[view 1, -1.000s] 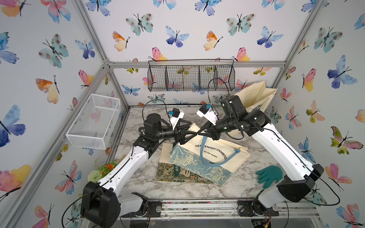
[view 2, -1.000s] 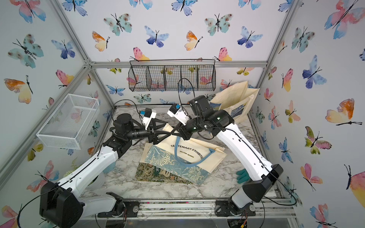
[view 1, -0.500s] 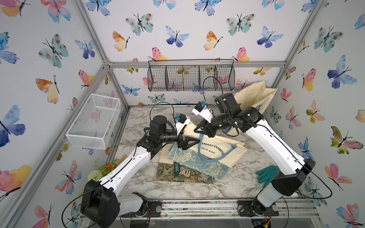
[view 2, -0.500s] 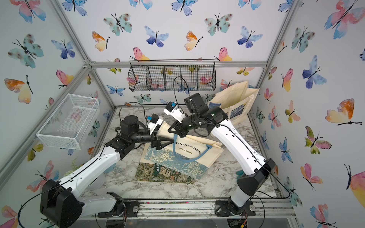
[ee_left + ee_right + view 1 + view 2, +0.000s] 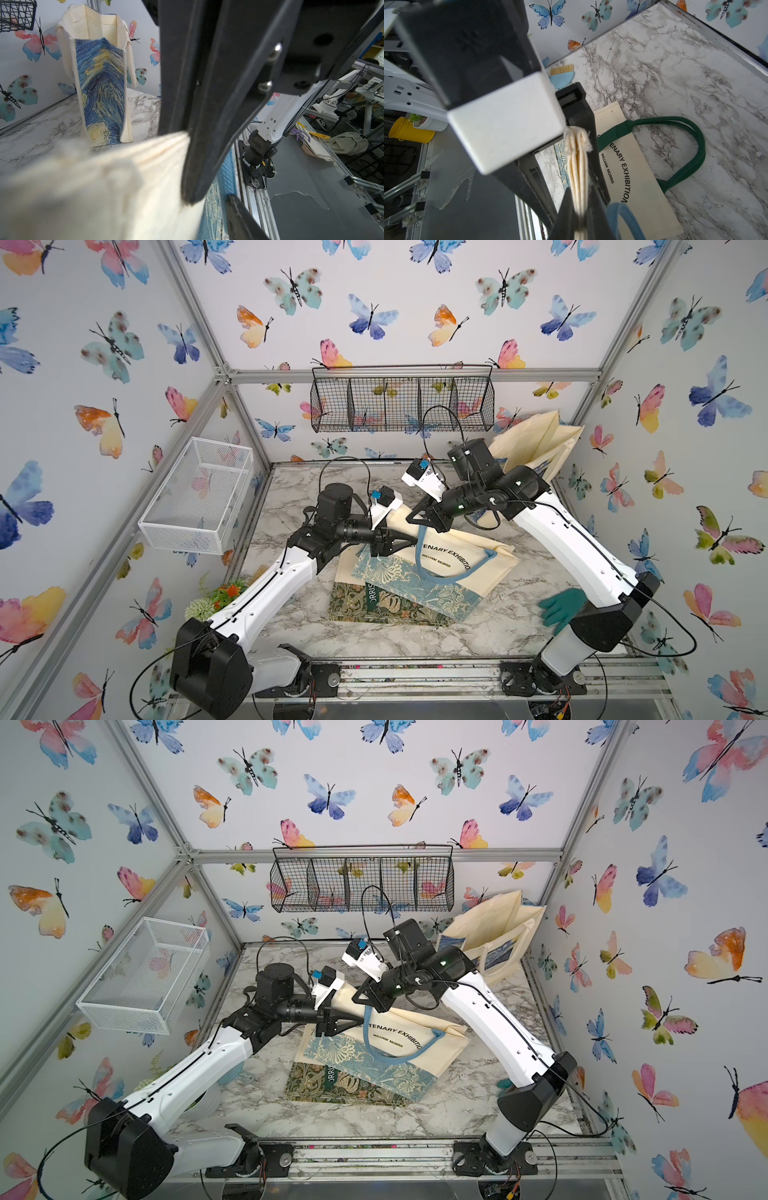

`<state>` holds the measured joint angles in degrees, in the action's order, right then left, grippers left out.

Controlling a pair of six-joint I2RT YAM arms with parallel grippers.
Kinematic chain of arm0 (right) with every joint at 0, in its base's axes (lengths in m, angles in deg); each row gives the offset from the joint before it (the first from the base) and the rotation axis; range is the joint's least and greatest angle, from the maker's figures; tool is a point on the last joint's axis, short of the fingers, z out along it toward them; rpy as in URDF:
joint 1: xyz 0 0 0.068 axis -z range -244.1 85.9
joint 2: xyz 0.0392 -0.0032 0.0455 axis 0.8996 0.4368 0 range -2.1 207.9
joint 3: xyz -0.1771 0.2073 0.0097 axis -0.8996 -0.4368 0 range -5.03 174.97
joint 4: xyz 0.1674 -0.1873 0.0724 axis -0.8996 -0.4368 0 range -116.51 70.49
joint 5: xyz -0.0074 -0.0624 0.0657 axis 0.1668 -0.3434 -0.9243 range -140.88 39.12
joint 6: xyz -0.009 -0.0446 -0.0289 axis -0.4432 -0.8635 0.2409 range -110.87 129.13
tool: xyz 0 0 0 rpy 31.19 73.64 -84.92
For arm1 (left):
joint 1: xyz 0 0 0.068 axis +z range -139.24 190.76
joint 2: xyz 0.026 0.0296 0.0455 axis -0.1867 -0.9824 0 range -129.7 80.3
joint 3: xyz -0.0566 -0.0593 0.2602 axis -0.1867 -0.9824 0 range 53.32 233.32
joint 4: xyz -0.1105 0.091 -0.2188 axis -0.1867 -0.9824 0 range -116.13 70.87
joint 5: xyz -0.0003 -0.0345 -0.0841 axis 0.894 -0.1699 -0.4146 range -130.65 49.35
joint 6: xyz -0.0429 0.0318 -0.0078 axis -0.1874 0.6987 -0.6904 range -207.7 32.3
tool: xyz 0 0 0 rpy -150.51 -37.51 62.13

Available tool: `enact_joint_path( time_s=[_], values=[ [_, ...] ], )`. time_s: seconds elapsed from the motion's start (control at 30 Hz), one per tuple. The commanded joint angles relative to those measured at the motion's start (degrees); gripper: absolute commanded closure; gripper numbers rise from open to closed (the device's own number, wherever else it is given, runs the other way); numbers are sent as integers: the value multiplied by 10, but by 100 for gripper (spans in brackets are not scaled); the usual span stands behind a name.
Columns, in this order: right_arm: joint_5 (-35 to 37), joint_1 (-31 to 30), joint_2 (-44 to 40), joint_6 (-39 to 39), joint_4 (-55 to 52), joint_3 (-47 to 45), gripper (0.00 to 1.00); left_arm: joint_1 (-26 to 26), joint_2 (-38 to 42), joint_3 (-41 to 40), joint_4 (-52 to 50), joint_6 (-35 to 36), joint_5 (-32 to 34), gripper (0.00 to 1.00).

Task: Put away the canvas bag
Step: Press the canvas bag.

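The canvas bag (image 5: 451, 562) (image 5: 399, 1042) is cream with a blue floral band, blue handles and black lettering. It lies tilted mid-table in both top views. Its folded upper edge (image 5: 578, 166) is raised, and my right gripper (image 5: 417, 520) (image 5: 360, 999) (image 5: 579, 199) is shut on it. My left gripper (image 5: 411, 542) (image 5: 358, 1024) (image 5: 211, 199) comes in from the left at the same raised edge. Its jaws are half open, most likely stopped on the cream cloth (image 5: 124, 187) between them.
A second flat bag (image 5: 386, 608) with a green pattern and green handle (image 5: 695, 145) lies under the first. A Starry Night tote (image 5: 536, 443) (image 5: 101, 87) stands at the back right. A black wire basket (image 5: 401, 404) hangs on the back wall, a white one (image 5: 199, 497) on the left. A teal glove (image 5: 561, 605) lies at the right.
My left gripper has moved toward the front onto the bag's raised edge, and its jaws have narrowed. My right gripper has barely moved, still holding the fold.
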<state>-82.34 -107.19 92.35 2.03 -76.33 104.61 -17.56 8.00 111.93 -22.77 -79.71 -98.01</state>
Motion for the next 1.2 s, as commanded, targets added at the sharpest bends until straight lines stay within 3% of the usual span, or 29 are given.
enact_joint_path(
  time_s=[0.0, 0.17, 0.23, 0.37, 0.57, 0.7, 0.83, 1.0, 1.17],
  values=[
    [-13, -7, -4, 6, 13, -9, 99, -3, 0, 18, -9, 36, -25, 100],
    [-21, -8, -17, 11, 59, -58, 99, -3, -5, 14, -9, 87, -36, 100],
    [-26, -8, -24, 11, 87, -82, 94, -3, -14, 17, -24, 117, -46, 100],
    [-54, -8, -33, 3, 149, -131, 92, -3, -32, 27, -59, 163, -23, 100],
    [-39, -8, -23, -15, 186, -157, 84, -4, -10, -8, -7, 206, 21, 100],
    [8, -7, -45, -24, 223, -184, 58, 0, 0, -3, -3, 208, 73, 100],
    [-4, 0, -66, -33, 243, -209, 44, 15, -7, 10, -35, 258, -15, 100],
    [-79, 27, -69, -35, 233, -220, 42, 38, -27, 27, -63, 304, -147, 100],
    [-99, 55, -92, -6, 252, -244, 42, 48, -35, 51, -118, 365, -213, 100]
  ],
)
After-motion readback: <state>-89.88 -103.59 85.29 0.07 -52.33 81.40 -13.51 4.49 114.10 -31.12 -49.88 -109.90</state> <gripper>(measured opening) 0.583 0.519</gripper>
